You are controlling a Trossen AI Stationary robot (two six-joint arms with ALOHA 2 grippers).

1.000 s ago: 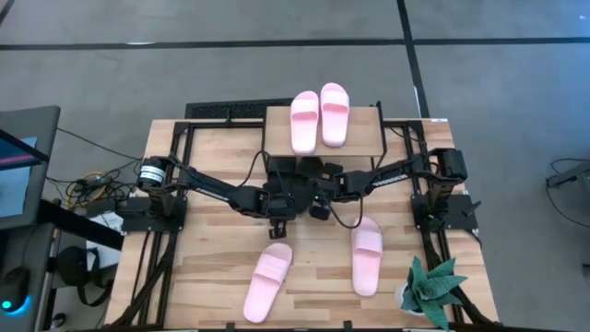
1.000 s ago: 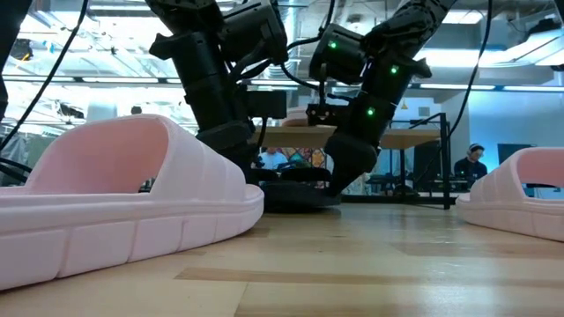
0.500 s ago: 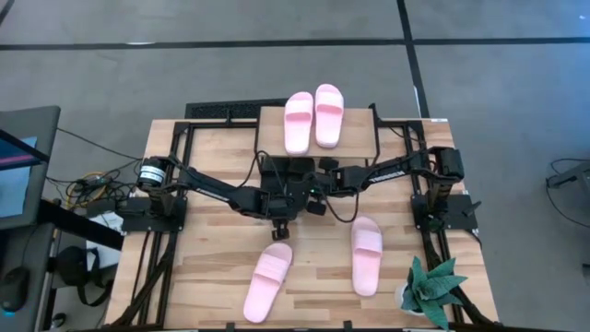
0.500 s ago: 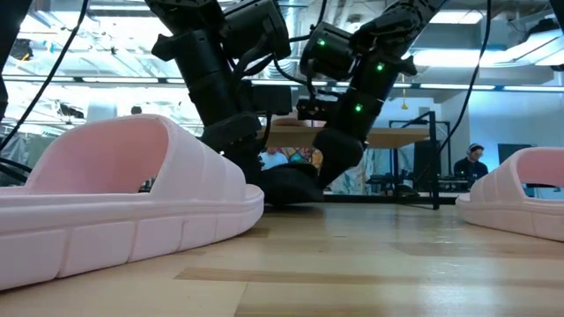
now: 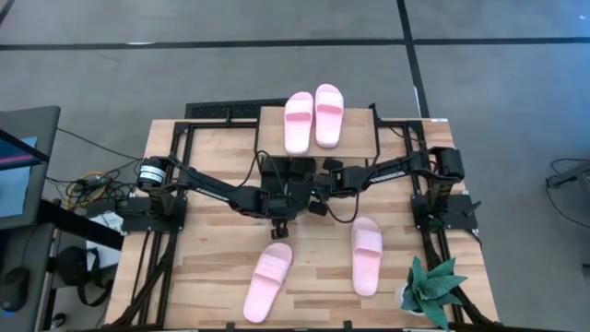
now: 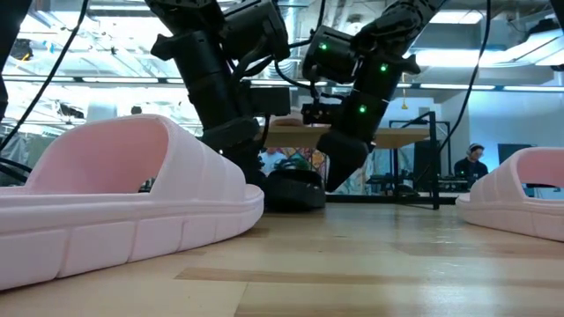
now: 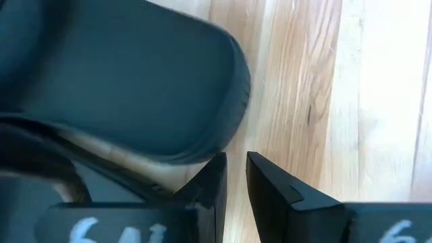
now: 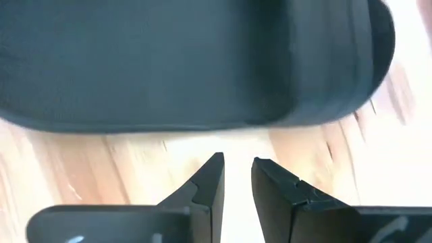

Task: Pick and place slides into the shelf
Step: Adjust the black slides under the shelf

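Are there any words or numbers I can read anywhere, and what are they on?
White marks show at the base of the left gripper, in its own wrist view: too blurred and cut off to read.
White marks at the base of the right gripper: also cut off, unreadable.
No readable text on the pink slides, the black slide or the shelf.

left claw [image 7: 231,177] nearly closed, right claw [image 8: 236,181] nearly closed

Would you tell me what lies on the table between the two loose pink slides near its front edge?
Bare wood only, as the high view shows: nothing lies between the left pink slide and the right pink slide.
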